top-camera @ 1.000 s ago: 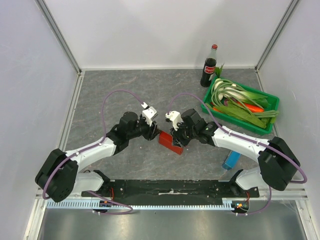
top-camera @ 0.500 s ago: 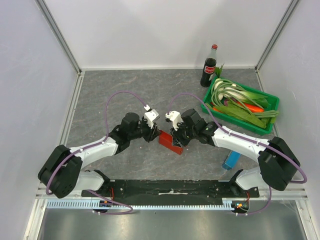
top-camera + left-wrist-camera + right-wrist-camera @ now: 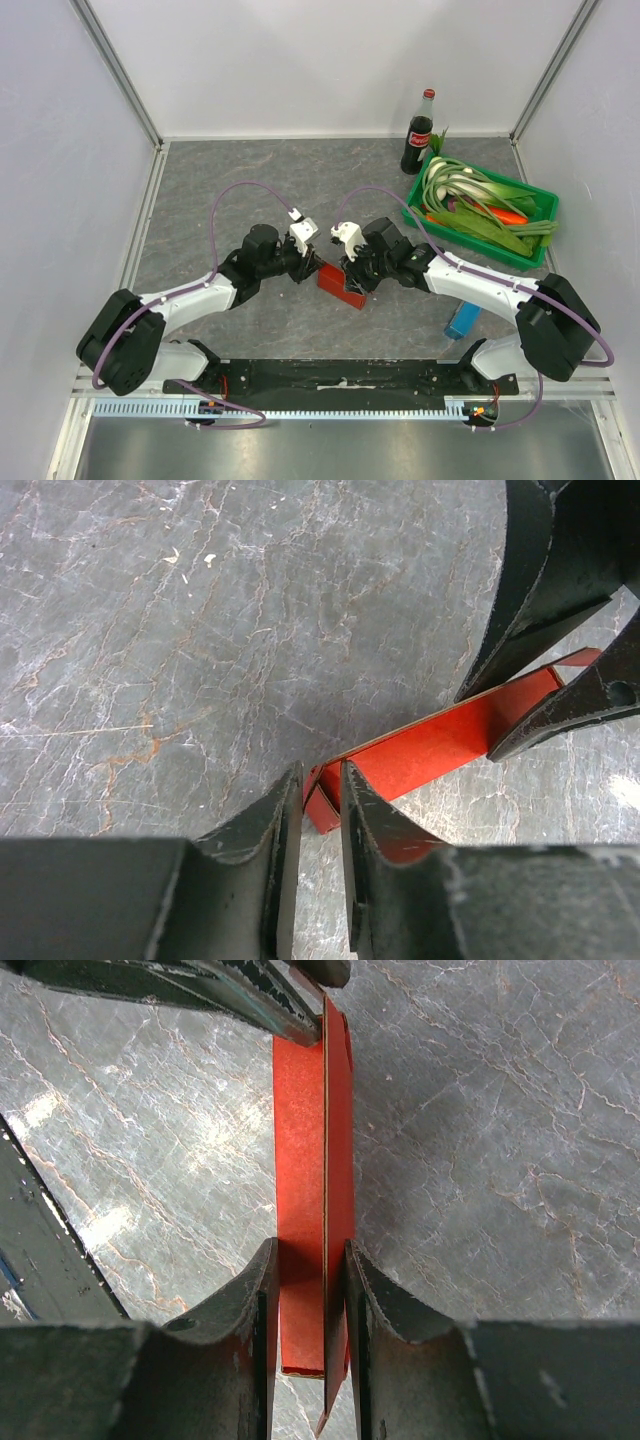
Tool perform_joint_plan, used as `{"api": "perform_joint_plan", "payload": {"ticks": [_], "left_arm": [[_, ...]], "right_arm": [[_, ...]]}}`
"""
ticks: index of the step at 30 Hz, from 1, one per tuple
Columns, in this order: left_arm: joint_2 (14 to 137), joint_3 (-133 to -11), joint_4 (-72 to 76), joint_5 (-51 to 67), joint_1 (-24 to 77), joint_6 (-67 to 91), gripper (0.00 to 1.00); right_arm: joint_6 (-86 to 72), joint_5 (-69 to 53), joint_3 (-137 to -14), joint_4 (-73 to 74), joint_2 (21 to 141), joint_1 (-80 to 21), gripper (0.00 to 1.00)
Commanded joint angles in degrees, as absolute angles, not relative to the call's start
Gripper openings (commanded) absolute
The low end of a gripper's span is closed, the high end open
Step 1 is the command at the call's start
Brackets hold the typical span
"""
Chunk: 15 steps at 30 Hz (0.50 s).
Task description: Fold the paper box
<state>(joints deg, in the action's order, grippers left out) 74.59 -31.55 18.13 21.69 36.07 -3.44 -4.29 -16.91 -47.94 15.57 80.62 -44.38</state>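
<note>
Between the fingers of the right gripper (image 3: 308, 1260) the paper box (image 3: 312, 1110) is clamped across its thin side. The red pack is held on edge and stretches straight ahead of those jaws. Its far end is taken by the left gripper (image 3: 320, 790), whose jaws are drawn in narrowly onto it, one finger against each face. The grippers are set tip towards tip, with the box spanning the gap between them above the grey marbled table (image 3: 150, 630). Whether its lower edge rests there cannot be told. Well behind the right jaws a blue box (image 3: 462, 320) is seen lying flat. Farther out on that side a green crate (image 3: 470, 242) of vegetables is placed, with a cola bottle (image 3: 418, 135) standing upright just beside its far corner.
</note>
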Motion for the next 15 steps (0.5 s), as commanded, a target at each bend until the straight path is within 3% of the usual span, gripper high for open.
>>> {"api": "perform_joint_plan", "payload": {"ticks": [1, 15], "left_arm": [[75.3, -33.7, 20.2, 24.0, 35.9, -4.1, 0.26], [76.9, -37.2, 14.8, 18.3, 37.0, -0.6, 0.02]], "right_arm": [[-4.0, -18.2, -48.2, 19.2, 81.2, -44.4, 0.17], [-4.2, -17.9, -47.9, 18.7, 81.7, -44.4, 0.15]]}}
